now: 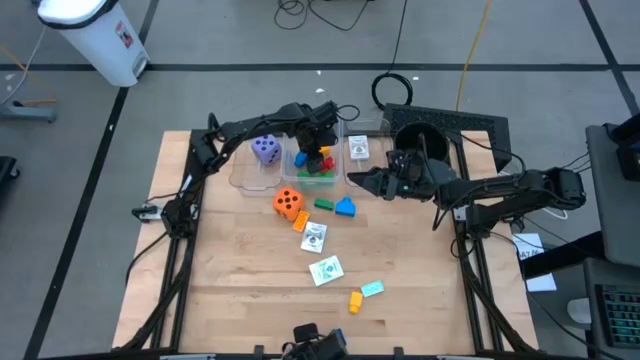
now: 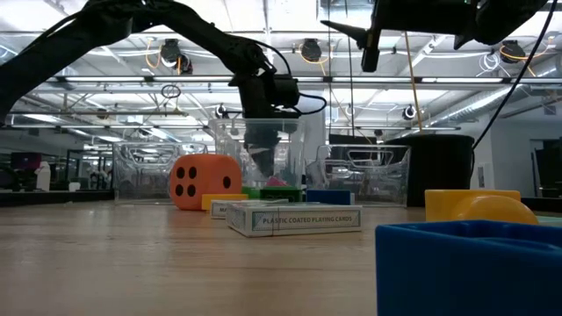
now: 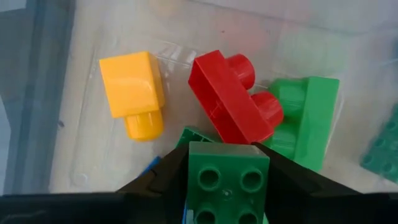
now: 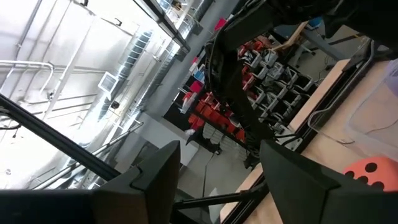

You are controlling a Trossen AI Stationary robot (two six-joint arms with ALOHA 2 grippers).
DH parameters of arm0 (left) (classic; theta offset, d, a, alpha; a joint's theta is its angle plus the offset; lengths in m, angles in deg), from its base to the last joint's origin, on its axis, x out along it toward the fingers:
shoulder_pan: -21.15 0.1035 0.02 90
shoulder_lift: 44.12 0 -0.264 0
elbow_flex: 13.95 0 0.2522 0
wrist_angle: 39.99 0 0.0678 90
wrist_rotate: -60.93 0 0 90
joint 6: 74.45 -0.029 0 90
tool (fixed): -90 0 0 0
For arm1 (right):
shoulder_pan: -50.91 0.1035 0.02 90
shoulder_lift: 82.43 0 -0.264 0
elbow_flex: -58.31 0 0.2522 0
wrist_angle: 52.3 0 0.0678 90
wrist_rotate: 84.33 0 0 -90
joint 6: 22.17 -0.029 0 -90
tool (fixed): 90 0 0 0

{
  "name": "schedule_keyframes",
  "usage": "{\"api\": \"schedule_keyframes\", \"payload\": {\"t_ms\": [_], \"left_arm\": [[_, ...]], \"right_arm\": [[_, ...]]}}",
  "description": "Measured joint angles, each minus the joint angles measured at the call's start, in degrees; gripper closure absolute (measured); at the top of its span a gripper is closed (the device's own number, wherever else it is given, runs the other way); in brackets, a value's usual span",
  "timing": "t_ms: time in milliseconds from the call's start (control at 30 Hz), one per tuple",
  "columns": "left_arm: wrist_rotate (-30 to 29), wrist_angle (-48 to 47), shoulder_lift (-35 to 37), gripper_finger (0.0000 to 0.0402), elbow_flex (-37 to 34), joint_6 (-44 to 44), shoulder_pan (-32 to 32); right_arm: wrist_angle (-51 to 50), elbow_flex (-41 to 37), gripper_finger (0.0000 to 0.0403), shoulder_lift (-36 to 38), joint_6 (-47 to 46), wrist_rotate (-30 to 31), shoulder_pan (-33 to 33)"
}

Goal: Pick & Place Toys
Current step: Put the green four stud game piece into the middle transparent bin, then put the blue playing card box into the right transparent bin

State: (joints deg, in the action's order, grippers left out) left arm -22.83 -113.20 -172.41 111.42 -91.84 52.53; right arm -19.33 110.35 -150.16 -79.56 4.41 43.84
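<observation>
**Green block over the tub, between the left claw's fingers**

The green block (image 3: 227,180) sits studs-up between the left gripper's (image 3: 225,186) two dark fingers, one flank against each finger, so the claw is pinching it or just letting go; which, I cannot tell. Directly beneath it lies the clear tub (image 1: 300,178), where a red block (image 3: 231,96), a yellow block (image 3: 132,90) and another green block (image 3: 308,118) already rest on the floor. The relation that matters is vertical: the block hangs straight above the pile, inside the tub's walls, so a release should drop it onto the red one or just beside it.

The left arm is plainly the nearer one, reaching over the tub's middle compartment. The right gripper (image 1: 380,183) hangs raised beside the tub, fingers spread and holding nothing.

On the table, close in front of the tub, remain the orange die (image 1: 288,203) and a blue block (image 1: 345,207), with cards (image 1: 314,237) farther off.
</observation>
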Motion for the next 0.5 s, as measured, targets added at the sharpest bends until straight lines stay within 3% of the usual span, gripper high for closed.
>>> {"api": "schedule_keyframes", "payload": {"t_ms": [233,500], "left_arm": [[-0.2,0.2,0.0,0.0170,0.0,0.0,0.0],[-0.3,-0.7,0.0,0.0161,3.0,3.2,-0.4]], "right_arm": [[0.2,0.0,0.0188,0.0,0.0,0.0,0.0],[0.2,0.0,0.0188,0.0,0.0,0.0,0.0]]}}
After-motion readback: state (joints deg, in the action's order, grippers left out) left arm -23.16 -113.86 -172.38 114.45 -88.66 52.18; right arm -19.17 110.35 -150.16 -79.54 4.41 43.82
